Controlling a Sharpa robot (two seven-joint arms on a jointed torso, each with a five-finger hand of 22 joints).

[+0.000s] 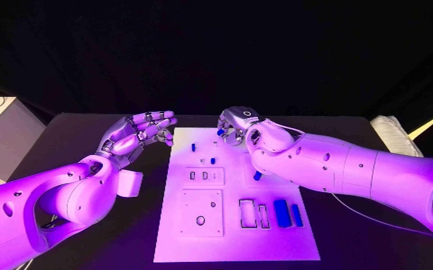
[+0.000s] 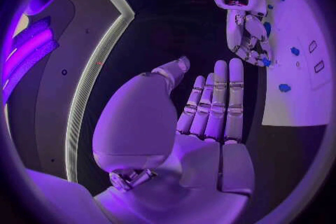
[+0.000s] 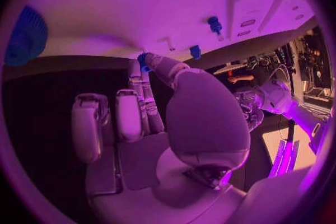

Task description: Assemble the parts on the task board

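The white task board lies in the middle of the black table. My right hand hovers over the board's far edge and pinches a small blue part at its fingertips; the right wrist view has the same blue part between thumb and finger. My left hand hangs just off the board's far left corner, fingers straight and apart, holding nothing. Its palm is bare in the left wrist view, with the right hand beyond it. More blue parts lie near the board's right side.
Small blue pieces stand on the board's far half, and another lies by my right forearm. Rectangular recesses mark the near half. A pale object sits at the table's right edge.
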